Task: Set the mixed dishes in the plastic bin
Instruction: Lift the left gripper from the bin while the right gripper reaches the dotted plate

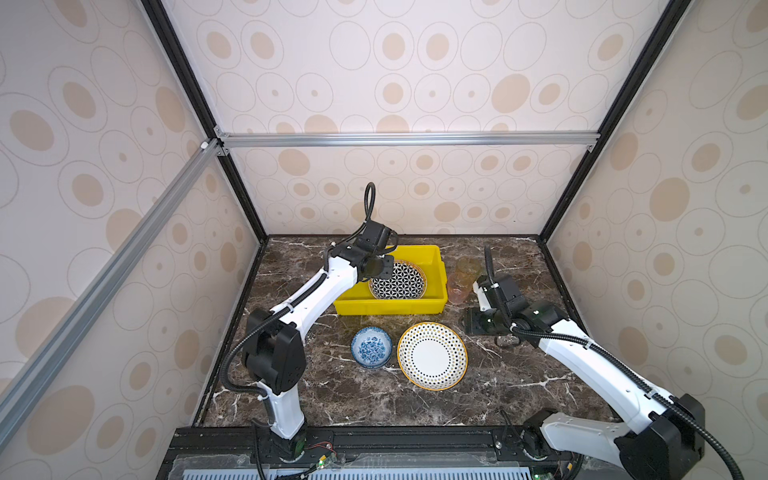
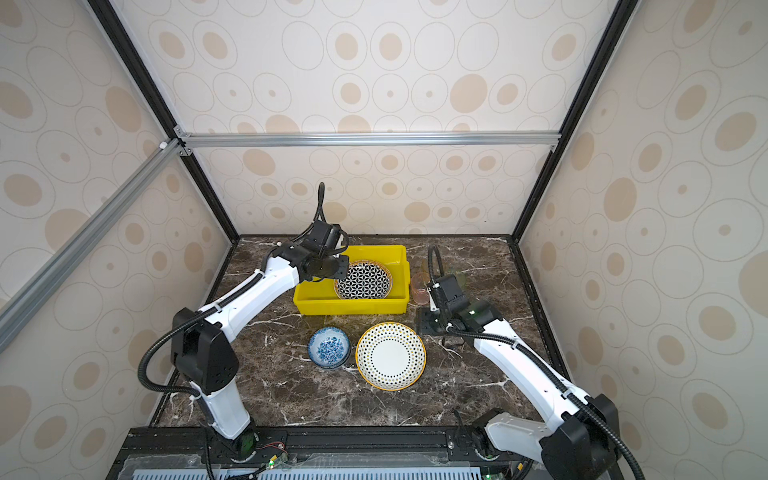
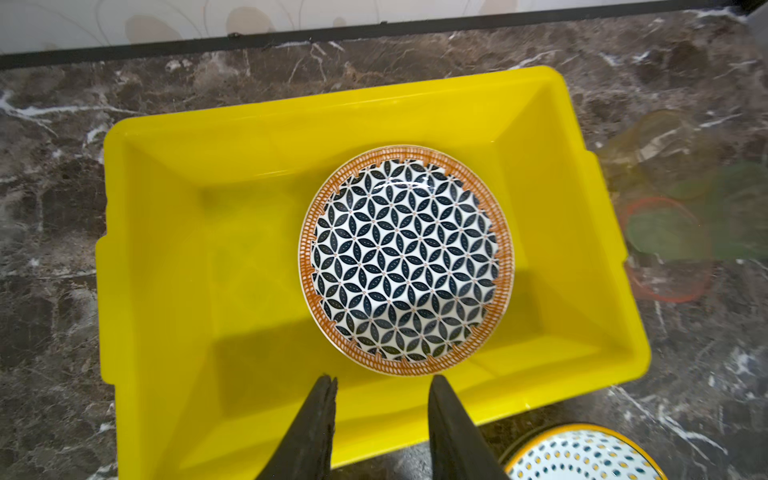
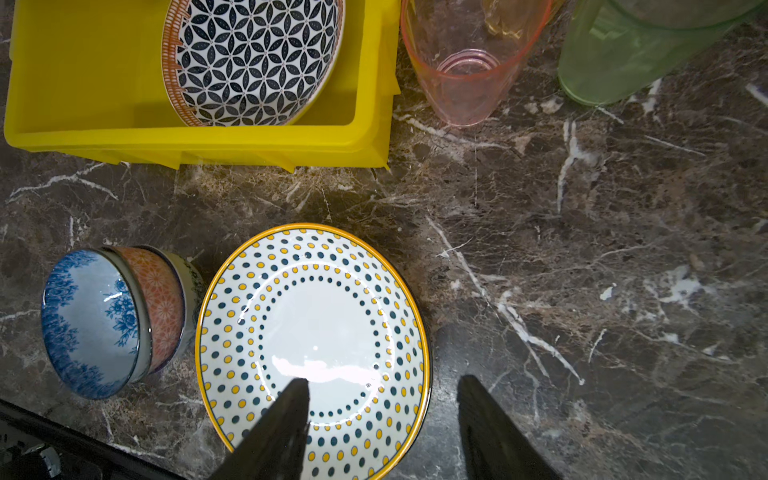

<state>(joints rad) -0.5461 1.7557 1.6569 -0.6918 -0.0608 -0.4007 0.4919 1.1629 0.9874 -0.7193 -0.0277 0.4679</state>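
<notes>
The yellow plastic bin [image 1: 390, 307] [image 2: 349, 307] [image 3: 291, 108] holds a black-white geometric plate [image 1: 397, 282] [image 3: 405, 257] leaning toward its right side. My left gripper [image 3: 382, 378] [image 1: 376, 268] hangs open and empty over the bin's near-left part. A dotted plate [image 1: 432, 356] [image 4: 316, 324] lies on the table in front of the bin. My right gripper [image 4: 384, 380] [image 1: 473, 322] is open, one finger over the plate and the other beyond its right rim. A blue-floral bowl [image 1: 371, 347] [image 4: 87, 324], nested in other bowls, stands left of the plate. Pink [image 4: 469, 70] and green [image 4: 615, 54] cups stand right of the bin.
An amber cup [image 1: 467, 268] stands behind the pink cup, next to the bin's right wall. The dark marble table [image 1: 519, 374] is enclosed by patterned walls and black frame posts. A black rail [image 1: 374, 436] runs along the front edge.
</notes>
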